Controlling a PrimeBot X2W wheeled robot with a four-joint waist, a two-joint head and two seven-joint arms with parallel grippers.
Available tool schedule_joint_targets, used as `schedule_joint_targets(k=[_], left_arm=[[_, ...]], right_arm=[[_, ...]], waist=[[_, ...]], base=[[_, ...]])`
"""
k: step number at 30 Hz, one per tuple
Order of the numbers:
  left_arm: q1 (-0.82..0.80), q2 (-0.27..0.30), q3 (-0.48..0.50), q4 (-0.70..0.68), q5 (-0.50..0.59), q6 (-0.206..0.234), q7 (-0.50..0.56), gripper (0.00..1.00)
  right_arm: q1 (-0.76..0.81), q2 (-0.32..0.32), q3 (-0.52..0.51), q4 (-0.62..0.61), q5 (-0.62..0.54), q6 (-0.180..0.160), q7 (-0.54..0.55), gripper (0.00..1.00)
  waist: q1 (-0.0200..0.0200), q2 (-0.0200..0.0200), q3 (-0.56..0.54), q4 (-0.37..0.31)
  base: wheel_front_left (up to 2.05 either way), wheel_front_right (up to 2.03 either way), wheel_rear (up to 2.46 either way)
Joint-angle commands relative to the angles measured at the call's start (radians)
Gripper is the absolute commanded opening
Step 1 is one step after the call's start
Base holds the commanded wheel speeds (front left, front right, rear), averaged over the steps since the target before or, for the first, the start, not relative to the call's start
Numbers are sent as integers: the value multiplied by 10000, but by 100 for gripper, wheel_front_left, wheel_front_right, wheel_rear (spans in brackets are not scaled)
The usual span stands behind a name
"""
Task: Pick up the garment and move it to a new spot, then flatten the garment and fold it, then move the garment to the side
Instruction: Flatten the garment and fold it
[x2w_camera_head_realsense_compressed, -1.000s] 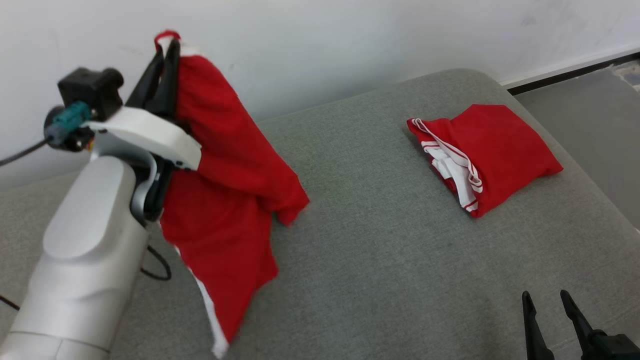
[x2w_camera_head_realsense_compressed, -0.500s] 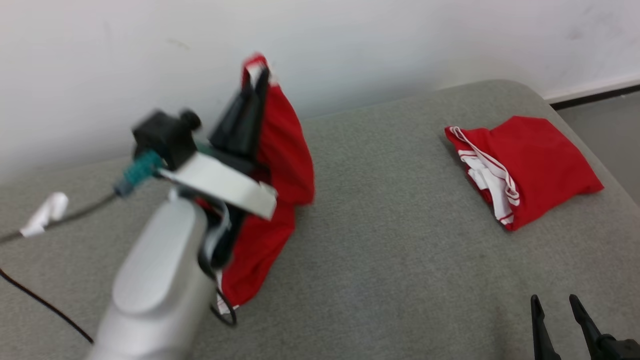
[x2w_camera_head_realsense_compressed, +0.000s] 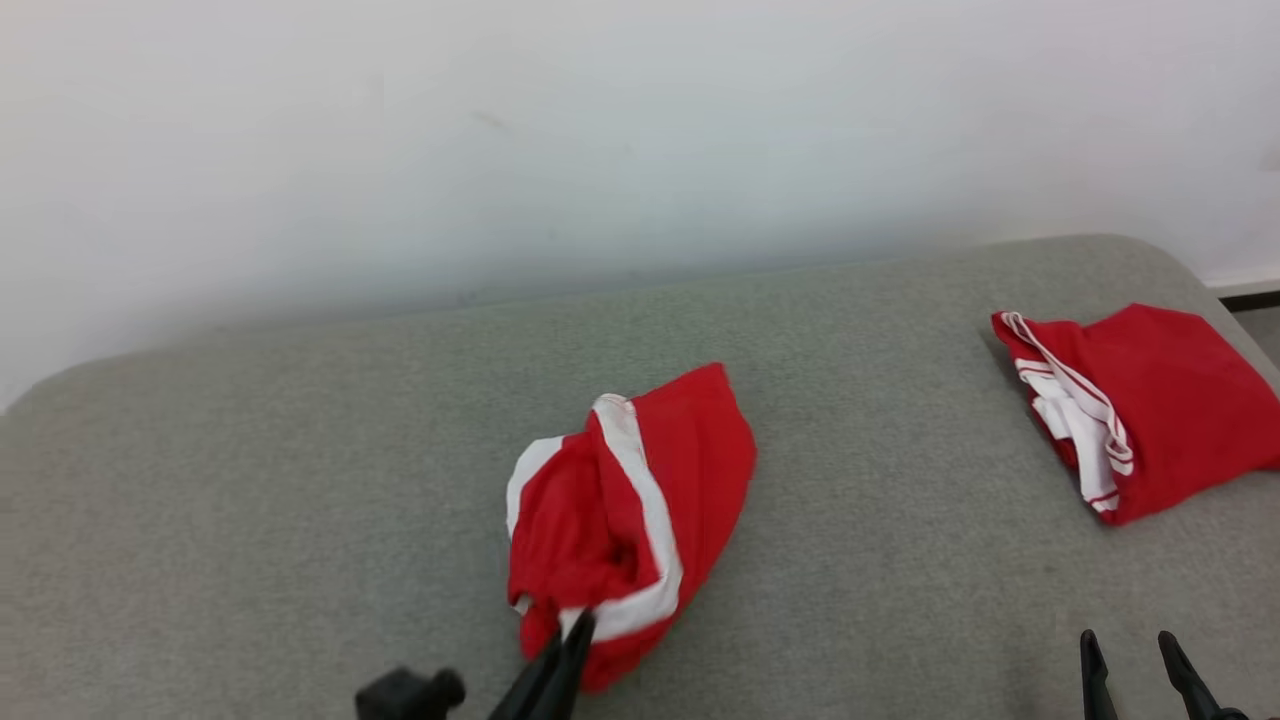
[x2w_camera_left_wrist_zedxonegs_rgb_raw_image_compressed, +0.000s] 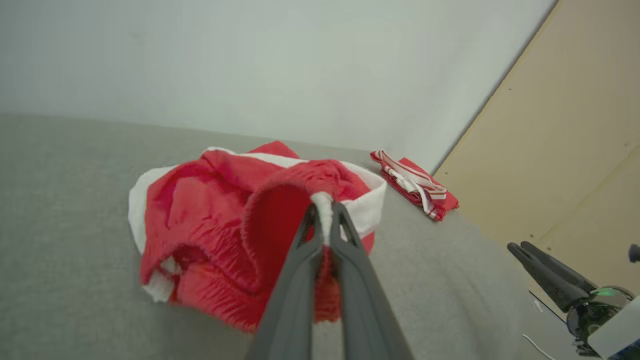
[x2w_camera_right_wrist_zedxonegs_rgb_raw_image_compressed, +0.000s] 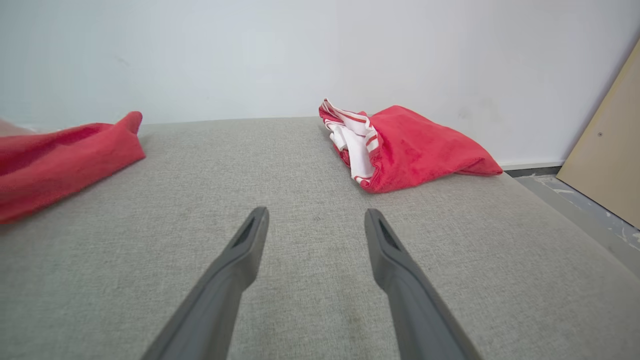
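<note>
Right now the left jaws are clenched on a white-edged fold of the garment (x2w_camera_left_wrist_zedxonegs_rgb_raw_image_compressed: 225, 235), the cloth pinched between the tips of the two dark fingers (x2w_camera_left_wrist_zedxonegs_rgb_raw_image_compressed: 295, 290), which press flat together. Ahead of those tips the garment (x2w_camera_head_realsense_compressed: 630, 510) lies in a crumpled red heap with white bands on the grey cushion (x2w_camera_head_realsense_compressed: 300, 480), its near edge gathered up into the grip and the rest spread away from the tips and to both sides. The right jaws are released, spread wide with nothing between them, low over a bare stretch of the cushion (x2w_camera_right_wrist_zedxonegs_rgb_raw_image_compressed: 310, 200). From them, the garment (x2w_camera_right_wrist_zedxonegs_rgb_raw_image_compressed: 60, 160) lies off to the left, well apart. A second red piece (x2w_camera_right_wrist_zedxonegs_rgb_raw_image_compressed: 405, 145), folded and showing red-and-white striped trim, rests on the cushion ahead of the right jaws and a little to their right, not touching them. That folded piece (x2w_camera_left_wrist_zedxonegs_rgb_raw_image_compressed: 415, 185) lies well beyond the left jaws, off to their right, near the cushion's far edge. A pale wall (x2w_camera_head_realsense_compressed: 600, 150) rises behind the cushion, and a tan board (x2w_camera_right_wrist_zedxonegs_rgb_raw_image_compressed: 610, 150) stands to the far right of the right jaws.
</note>
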Motion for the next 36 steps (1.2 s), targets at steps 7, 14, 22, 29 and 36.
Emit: schedule_joint_targets(k=[7, 14, 22, 29, 36], left_arm=[[1705, 33, 674, 745, -192, 546, -155, 0], [2080, 115, 2240, 1328, 381, 551, -157, 0], [2113, -27, 3362, 2156, 713, 48, -153, 46], [2366, 225, 3914, 2373, 622, 162, -94, 100], [2367, 713, 4517, 1084, 650, 1037, 383, 100]], right_arm=[[192, -33, -32, -10, 5, -26, -21, 100], [284, -35, -67, 5, -56, -26, -21, 100], [264, -33, -6, 60, 4, -26, -21, 100], [338, -33, -33, 13, -21, -26, -21, 100], [290, -33, -41, -44, -70, -26, -21, 100]], waist=[[0, 0, -229, 503], [0, 0, -310, 697], [0, 0, -343, 690], [0, 0, -343, 629], [0, 0, -294, 463]], base=[[0, 0, 0], [0, 0, 0], [0, 0, 0], [0, 0, 0], [0, 0, 0]])
